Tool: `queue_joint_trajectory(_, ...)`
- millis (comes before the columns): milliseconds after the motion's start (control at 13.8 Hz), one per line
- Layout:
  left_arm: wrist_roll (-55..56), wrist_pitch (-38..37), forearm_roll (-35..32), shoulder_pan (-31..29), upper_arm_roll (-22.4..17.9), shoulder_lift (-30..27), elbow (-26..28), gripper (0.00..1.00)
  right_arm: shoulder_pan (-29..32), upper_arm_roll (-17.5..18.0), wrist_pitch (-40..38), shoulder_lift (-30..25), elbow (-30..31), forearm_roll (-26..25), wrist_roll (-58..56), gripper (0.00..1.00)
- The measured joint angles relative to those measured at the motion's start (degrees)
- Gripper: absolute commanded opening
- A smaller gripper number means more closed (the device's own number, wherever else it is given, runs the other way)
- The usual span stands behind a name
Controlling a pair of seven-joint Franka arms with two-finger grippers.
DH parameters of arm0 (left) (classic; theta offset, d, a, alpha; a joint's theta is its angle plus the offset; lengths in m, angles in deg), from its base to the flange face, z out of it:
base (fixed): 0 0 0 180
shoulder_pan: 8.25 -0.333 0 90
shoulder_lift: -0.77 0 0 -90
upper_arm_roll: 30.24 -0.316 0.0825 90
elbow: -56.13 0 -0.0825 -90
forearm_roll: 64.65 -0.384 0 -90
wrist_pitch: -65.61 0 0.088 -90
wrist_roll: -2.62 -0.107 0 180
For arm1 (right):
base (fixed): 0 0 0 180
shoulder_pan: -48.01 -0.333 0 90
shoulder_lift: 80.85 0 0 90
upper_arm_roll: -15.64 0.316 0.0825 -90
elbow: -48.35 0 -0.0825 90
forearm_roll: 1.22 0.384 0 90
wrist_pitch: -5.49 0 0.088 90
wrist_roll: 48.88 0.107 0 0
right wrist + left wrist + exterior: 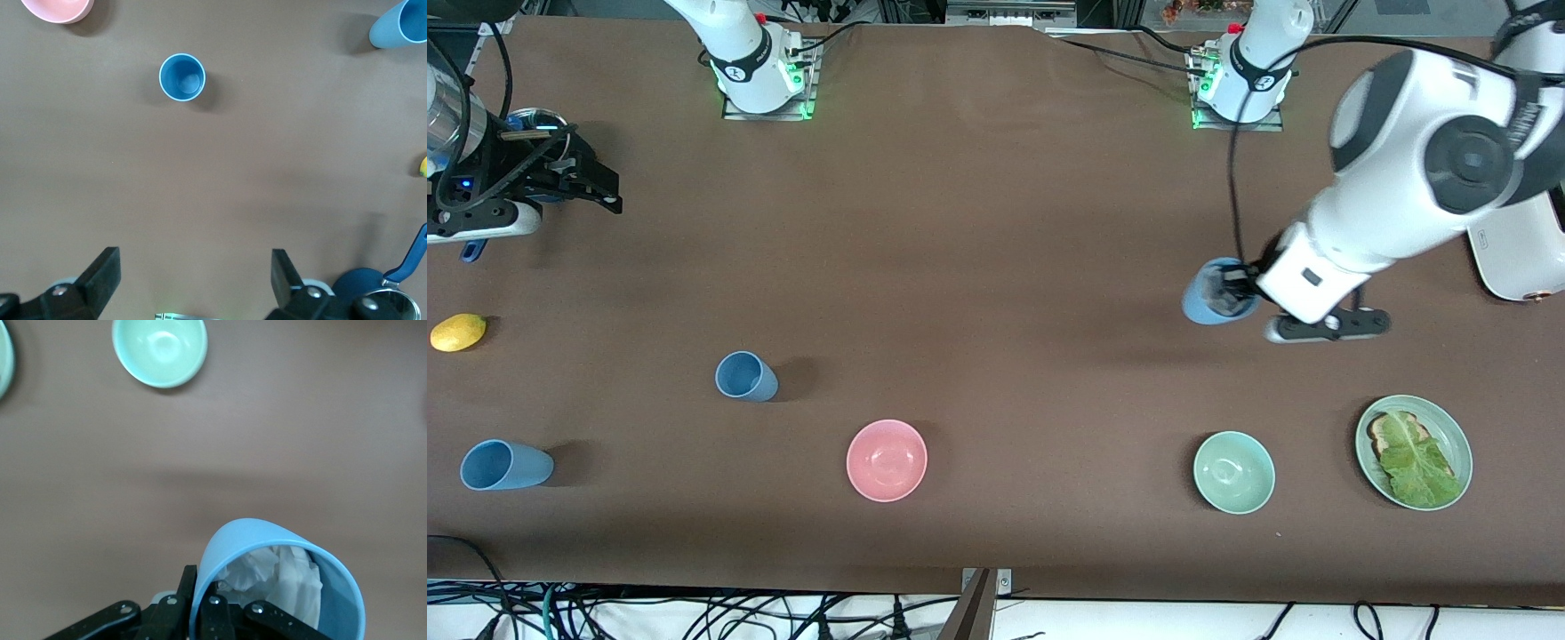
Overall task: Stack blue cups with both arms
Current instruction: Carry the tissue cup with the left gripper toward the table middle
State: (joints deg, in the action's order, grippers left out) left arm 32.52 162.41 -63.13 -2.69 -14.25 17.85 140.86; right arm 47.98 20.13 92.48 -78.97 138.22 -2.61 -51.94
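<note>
Between the clenched fingers of the left gripper [1240, 298], above the worktop [996, 267], hangs one blue cup [1211, 302] pinched by its rim, light, stiff and smooth, while two more cups [745, 376] wait below the released right gripper [596, 187].

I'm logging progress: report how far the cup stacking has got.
Nothing is stacked yet. In hand: the left gripper is shut on a blue cup with white crumpled stuff inside, held above the table. The right gripper waits open. Left: two cups stand apart, unstacked.
</note>
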Motion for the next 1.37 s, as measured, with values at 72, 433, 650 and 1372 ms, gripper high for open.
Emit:
queue_joint_trajectory(72,4.8,0.0,0.0,1.7,0.9,0.7,-0.7,0.00,0.0,0.0,0.0,0.0,0.0,0.0,0.0,1.00)
queue_joint_trajectory(433,24.2,4.0,0.0,12.1,1.6,5.0,-3.7,0.00,0.0,0.0,0.0,0.0,0.1,0.0,0.0,1.00)
queue_joint_trajectory(650,33.8,8.6,0.0,17.6,1.4,6.8,-4.0,0.00,0.0,0.0,0.0,0.0,0.1,0.0,0.0,1.00)
queue_joint_trajectory(1372,41.3,19.9,-0.2,27.7,-8.7,15.0,-4.2,0.00,0.0,0.0,0.0,0.0,0.1,0.0,0.0,1.00)
